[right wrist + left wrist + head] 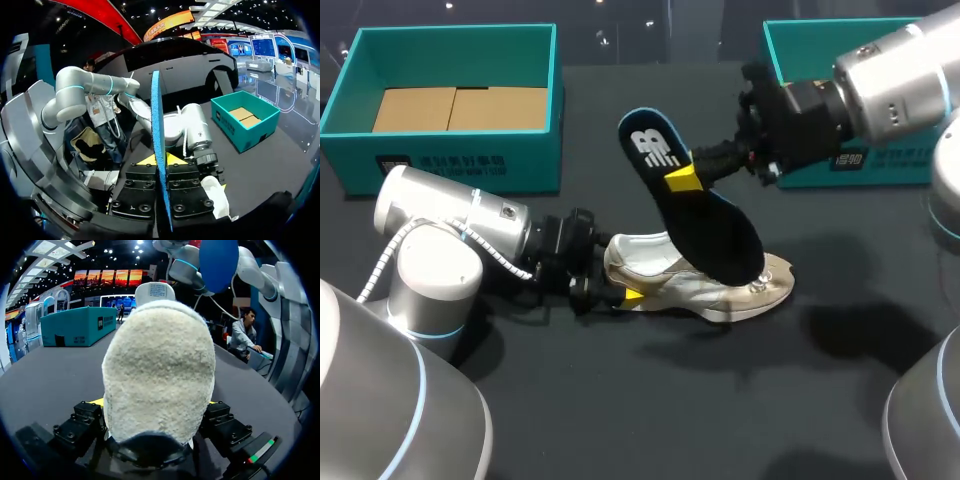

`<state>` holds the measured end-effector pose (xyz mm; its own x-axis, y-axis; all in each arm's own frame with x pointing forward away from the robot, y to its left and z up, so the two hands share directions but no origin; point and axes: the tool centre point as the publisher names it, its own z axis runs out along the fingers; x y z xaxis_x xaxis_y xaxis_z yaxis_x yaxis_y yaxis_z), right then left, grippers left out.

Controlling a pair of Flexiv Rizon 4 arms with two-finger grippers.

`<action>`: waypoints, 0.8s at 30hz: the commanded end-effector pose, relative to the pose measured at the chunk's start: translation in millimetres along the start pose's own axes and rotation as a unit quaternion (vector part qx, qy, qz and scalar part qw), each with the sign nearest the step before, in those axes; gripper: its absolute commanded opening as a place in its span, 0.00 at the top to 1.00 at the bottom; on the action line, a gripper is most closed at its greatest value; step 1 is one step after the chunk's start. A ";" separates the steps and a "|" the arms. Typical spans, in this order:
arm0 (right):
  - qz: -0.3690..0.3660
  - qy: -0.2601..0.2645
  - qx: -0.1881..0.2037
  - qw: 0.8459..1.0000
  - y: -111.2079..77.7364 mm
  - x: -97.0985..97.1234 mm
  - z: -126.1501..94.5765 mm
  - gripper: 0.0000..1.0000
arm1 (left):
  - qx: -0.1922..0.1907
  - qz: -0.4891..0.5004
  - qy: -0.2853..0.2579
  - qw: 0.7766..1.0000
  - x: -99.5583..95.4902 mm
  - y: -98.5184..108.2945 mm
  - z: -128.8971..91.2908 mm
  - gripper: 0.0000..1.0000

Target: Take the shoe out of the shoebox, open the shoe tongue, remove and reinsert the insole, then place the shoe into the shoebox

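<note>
The left jaws pinch the heel of the white sneaker [660, 272], steadying it on the bench [670, 400], while the right jaws, clamped across the insole [715, 235], hold it slanted ahead of them, toe end well above the sneaker.

The shoe [705, 285] lay mid-tabletop [650, 400], its heel clasped by the left claw [620, 282]. Above the shoe slanted the insole [705, 220], pinched in the right claw [685, 178]. One shoebox [450, 150] stood behind-left of the shoe, another [800, 60] behind-right.
</note>
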<state>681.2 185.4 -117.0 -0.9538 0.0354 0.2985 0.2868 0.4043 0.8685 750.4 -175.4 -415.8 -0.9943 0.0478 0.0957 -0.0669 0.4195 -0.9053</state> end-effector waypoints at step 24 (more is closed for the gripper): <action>0.045 0.053 -0.134 0.989 -28.8 46.7 -55.6 1.00 | -0.001 0.000 0.000 1.000 0.0 2.6 2.5 1.00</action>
<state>637.9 124.0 -105.2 -0.9112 -0.0506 0.4089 0.3971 0.1568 0.9043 750.4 -175.4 -415.8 -0.9943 0.0478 0.0956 -0.0669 0.4195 -0.9053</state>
